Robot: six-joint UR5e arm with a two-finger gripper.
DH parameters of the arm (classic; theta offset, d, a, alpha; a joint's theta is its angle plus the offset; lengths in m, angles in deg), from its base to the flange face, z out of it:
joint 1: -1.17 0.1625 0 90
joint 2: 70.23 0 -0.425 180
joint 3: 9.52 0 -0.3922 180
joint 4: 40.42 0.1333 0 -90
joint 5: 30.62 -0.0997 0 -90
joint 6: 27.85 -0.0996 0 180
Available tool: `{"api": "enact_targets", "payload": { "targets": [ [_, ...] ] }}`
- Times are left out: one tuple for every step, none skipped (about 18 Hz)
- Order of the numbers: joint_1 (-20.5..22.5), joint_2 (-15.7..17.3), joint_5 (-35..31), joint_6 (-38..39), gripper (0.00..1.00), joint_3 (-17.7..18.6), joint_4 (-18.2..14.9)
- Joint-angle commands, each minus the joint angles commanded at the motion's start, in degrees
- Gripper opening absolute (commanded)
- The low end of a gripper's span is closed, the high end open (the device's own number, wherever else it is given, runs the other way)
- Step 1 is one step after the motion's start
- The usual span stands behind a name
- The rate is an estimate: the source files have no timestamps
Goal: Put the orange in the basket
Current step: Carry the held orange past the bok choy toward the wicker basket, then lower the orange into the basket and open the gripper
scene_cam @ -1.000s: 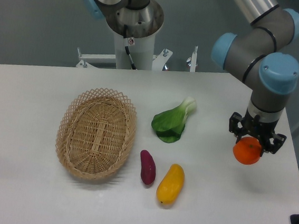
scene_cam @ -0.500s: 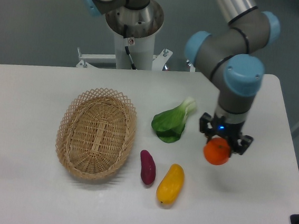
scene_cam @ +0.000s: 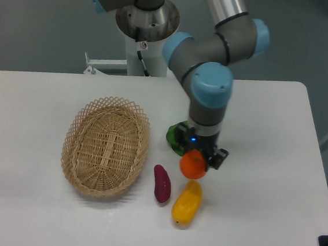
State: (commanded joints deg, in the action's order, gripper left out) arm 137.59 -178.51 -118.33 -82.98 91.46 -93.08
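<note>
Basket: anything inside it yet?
Nothing shows inside the basket, only bare weave. The orange is held in the gripper, right of the basket.

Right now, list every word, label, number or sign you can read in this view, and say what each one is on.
No readable text anywhere in the camera view.
The robot's pedestal carries a tiny mark with a red dot, too small to read.
The gripper shows only a blue light, no lettering.
The orange, the basket and the table bear no labels.
</note>
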Motion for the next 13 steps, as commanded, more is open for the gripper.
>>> {"api": "enact_targets", "payload": {
  "targets": [
    [-1.32,0.00,0.00,1.15,0.54,0.27,0.79],
    [-2.64,-0.09,0.00,2.46,0.54,0.36,1.23],
    [-3.78,-0.17,0.00,4.04,0.54,0.36,1.50],
    [-4.92,-0.35,0.00,5.10,0.54,0.36,1.50],
    [-6.07,-0.52,0.00,5.55,0.54,0.36,1.50],
    [-7.12,-0.61,0.00,5.73,0.54,0.53,1.50],
    [-8.09,-0.61,0.00,5.64,0.54,0.79,1.50],
    [-8.97,-0.61,0.00,5.64,0.54,0.88,1.50],
    [-9.94,-0.70,0.00,5.73,0.54,1.23,1.50],
    [-10.73,-0.88,-0.09,5.64,0.54,1.32,1.50],
    [-11.52,-1.23,-0.17,5.64,0.55,1.76,1.59],
    [-12.48,-1.75,-0.26,5.47,0.57,2.02,1.68],
    [-12.84,-1.76,-0.26,5.20,0.61,2.11,1.68]
  ]
}}
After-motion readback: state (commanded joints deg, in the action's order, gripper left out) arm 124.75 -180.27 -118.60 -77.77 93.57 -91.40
